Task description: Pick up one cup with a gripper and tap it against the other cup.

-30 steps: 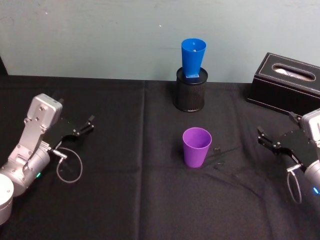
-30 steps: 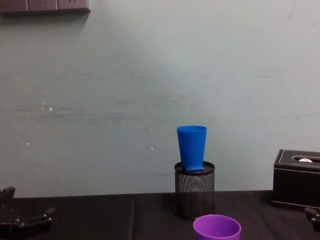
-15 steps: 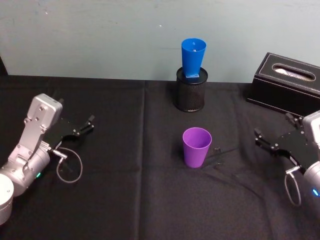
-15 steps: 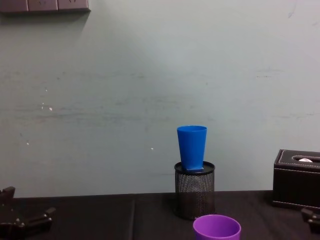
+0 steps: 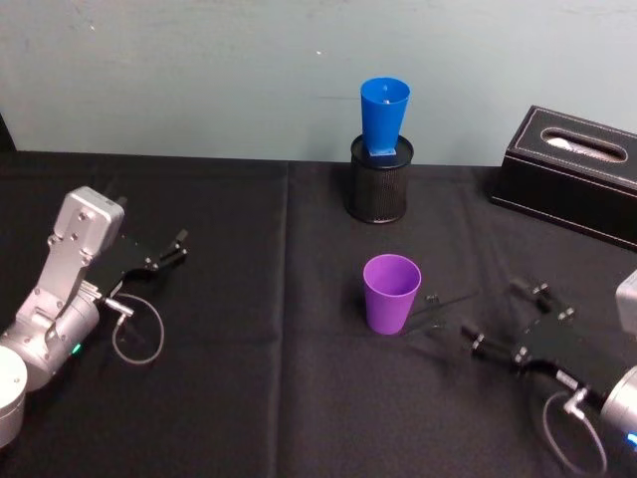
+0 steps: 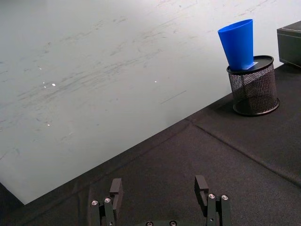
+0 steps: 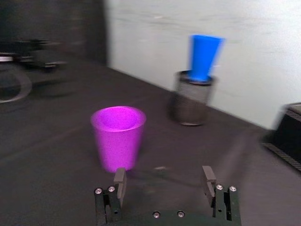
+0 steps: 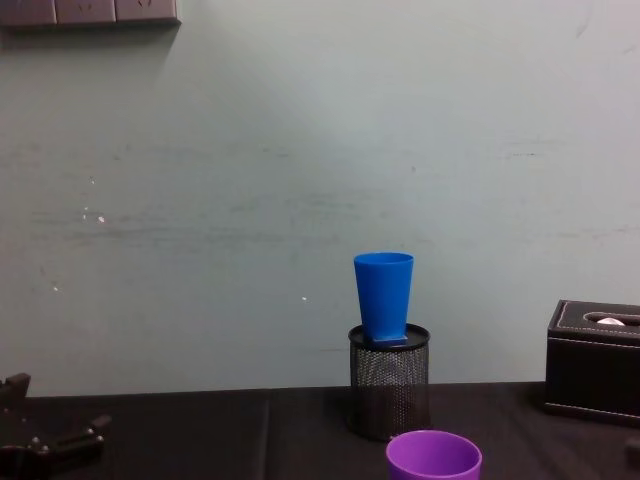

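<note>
— Where do we have the right gripper?
— Low over the black cloth, its fingers spread wide with nothing between them. In its wrist view we see both of them pointing towards the cups.
— And the purple cup?
— Upright on the cloth just ahead of the fingertips, near them but not touching. We see it lined up with one finger rather than with the gap, so it is not between the jaws.
— The blue cup?
— Farther out from the gripper, beyond the purple one and well apart from it. It stands upright on top of the mesh holder, close to the wall.
— Anything else near the gripper?
— We see the tissue box off to its side, towards the wall, apart from it.
— And the left gripper?
— Well away from the right one, on the far side of the purple cup, low over the cloth. Its fingers are apart and empty.
</note>
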